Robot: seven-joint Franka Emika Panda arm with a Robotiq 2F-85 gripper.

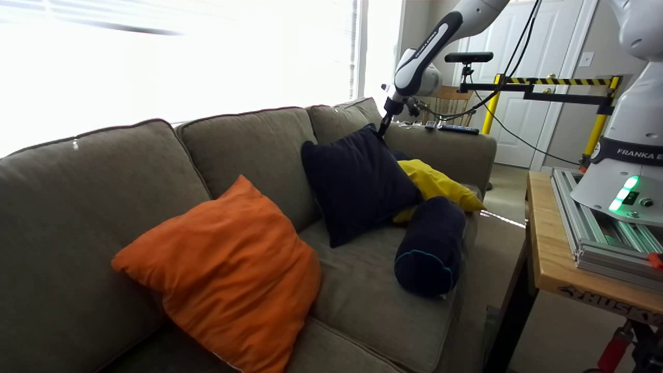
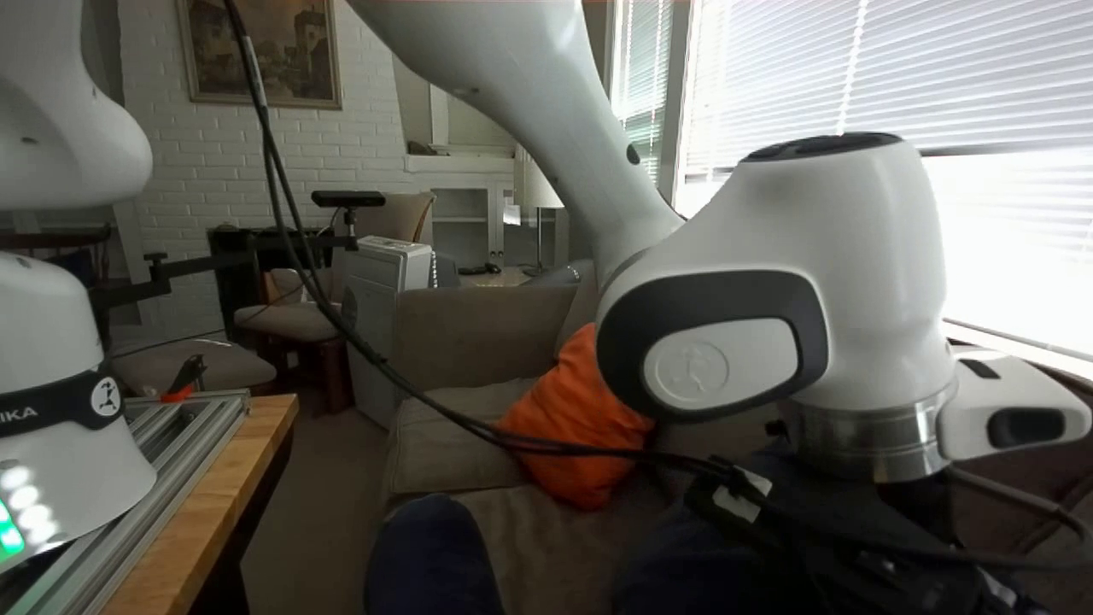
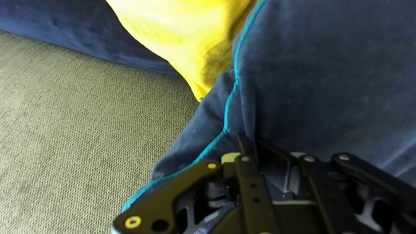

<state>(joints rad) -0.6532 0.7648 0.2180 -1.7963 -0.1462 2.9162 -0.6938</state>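
In an exterior view, your gripper (image 1: 384,127) is at the top corner of the navy pillow (image 1: 362,181) — between 12 and 1 o'clock from its middle — and the pillow tilts close to the back of the sofa (image 1: 248,150). From there, the yellow pillow (image 1: 440,182) lies at 3 o'clock, partly behind it; the bolster (image 1: 432,243) sits between 4 and 5, the orange pillow (image 1: 233,274) at 8.

In an exterior view, your arm (image 2: 768,239) spans much of 12 to 4 o'clock and covers part of the orange pillow near 6. The bolster shows at 7, the navy pillow at 5; you can't read the grip there.

In the wrist view, your fingers (image 3: 255,191) rise from 6 o'clock and pinch a fold of the navy pillow, just inside its turquoise piping (image 3: 236,74). That pillow spreads toward 3 — yellow pillow at 12, sofa at 9.
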